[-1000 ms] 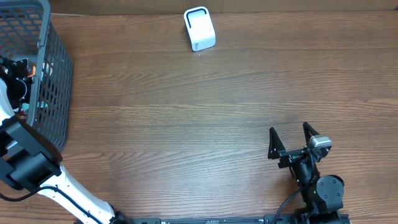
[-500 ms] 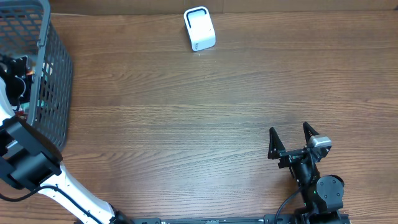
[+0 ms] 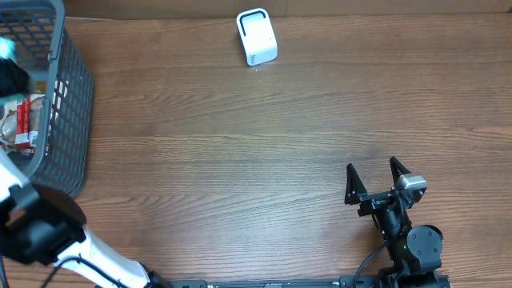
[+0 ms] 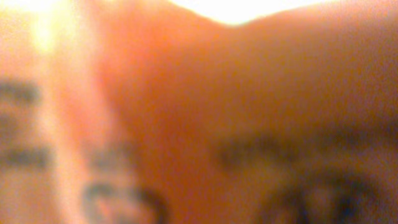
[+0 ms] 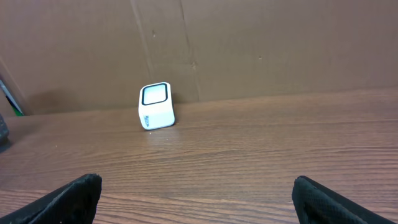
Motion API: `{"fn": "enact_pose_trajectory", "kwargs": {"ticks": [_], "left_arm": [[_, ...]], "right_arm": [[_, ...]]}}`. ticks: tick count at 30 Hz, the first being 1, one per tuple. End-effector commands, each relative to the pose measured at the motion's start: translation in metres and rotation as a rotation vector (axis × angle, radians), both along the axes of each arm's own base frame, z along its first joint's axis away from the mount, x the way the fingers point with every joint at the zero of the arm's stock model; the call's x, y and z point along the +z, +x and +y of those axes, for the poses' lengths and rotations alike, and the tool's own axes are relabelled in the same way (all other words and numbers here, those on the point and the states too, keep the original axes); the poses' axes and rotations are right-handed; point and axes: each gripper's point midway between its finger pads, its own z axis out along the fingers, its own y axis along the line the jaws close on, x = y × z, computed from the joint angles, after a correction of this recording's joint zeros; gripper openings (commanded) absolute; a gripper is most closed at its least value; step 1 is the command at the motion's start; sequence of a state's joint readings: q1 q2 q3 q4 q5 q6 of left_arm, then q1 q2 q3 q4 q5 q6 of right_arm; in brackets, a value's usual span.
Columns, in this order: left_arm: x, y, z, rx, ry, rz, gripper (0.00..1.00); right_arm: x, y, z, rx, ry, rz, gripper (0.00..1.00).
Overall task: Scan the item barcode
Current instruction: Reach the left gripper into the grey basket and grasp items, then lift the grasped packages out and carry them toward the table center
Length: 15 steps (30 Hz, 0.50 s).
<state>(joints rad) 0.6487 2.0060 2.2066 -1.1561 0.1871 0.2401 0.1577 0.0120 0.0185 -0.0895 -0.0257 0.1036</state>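
The left arm (image 3: 36, 228) reaches over the basket (image 3: 76, 88) at the far left corner of the table (image 3: 240, 152). The left gripper (image 3: 8, 72) is only a blur at the picture's edge, but it grips an item. Its wrist camera is filled by an orange pack (image 4: 261, 106) with dark print, too close to read. The item is held and lifted up from the basket, where a red-and-white packet (image 3: 24, 120) lies. The scanner (image 3: 257, 37) stands at the far edge. The right gripper (image 3: 376, 182) sits by the near edge, fingers spread wide and empty. Done well, I'd say, means a firm hold, a straight lift clear of the basket wall, and then turning the barcode toward the scanner.
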Motion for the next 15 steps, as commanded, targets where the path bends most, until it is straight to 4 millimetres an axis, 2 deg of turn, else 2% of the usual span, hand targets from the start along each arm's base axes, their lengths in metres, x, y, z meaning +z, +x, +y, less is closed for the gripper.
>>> {"fn": "enact_pose_trajectory", "kwargs": {"ticks": [1, 4, 8, 11, 15], "left_arm": [[0.112, -0.019, -0.019, 0.074, 0.071, -0.248, 0.51], [0.150, -0.032, -0.034, 0.113, 0.059, -0.345, 0.51], [0.181, -0.049, -0.066, 0.117, 0.035, -0.412, 0.50], [0.191, -0.058, -0.105, 0.053, 0.015, -0.416, 0.48], [0.194, -0.066, -0.161, -0.043, -0.032, -0.392, 0.45]], "right_arm": [[-0.002, 0.000, -0.001, -0.007, -0.006, -0.006, 1.00], [-0.002, 0.000, -0.001, -0.007, -0.006, -0.006, 1.00], [-0.002, 0.000, -0.001, -0.007, -0.006, -0.006, 1.00], [-0.002, 0.000, -0.001, -0.007, -0.006, -0.006, 1.00], [-0.002, 0.000, -0.001, -0.007, -0.006, -0.006, 1.00]]}}
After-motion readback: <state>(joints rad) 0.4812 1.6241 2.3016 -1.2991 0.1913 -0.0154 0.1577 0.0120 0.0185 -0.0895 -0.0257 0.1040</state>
